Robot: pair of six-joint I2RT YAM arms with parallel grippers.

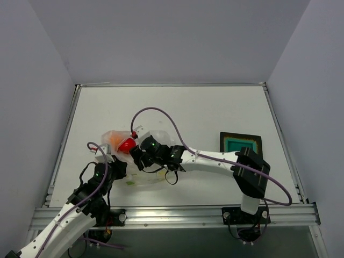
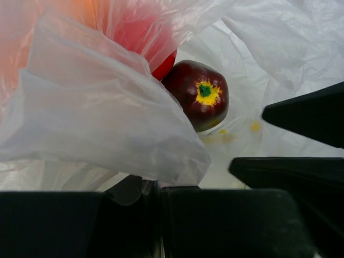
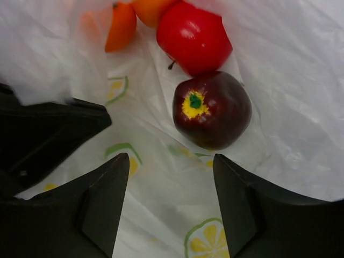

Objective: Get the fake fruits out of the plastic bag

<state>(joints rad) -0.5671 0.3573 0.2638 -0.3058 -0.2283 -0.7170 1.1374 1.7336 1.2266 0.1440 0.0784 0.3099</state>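
Glossy, smooth fake fruits (image 3: 212,110) in a thin, crinkly, translucent plastic bag (image 3: 301,107)

Fake fruits (image 3: 194,35) inside plastic bag (image 3: 301,80) (maroon foremost).

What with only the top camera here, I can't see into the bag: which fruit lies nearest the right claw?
Observer: The dark maroon fruit, lying just ahead of the open right claw.
Operator: Anything touching it?
Observer: The red fruit rests against its far side.
Operator: Is the left claw gripping anything?
Observer: The left claw looks shut on a fold of the bag.
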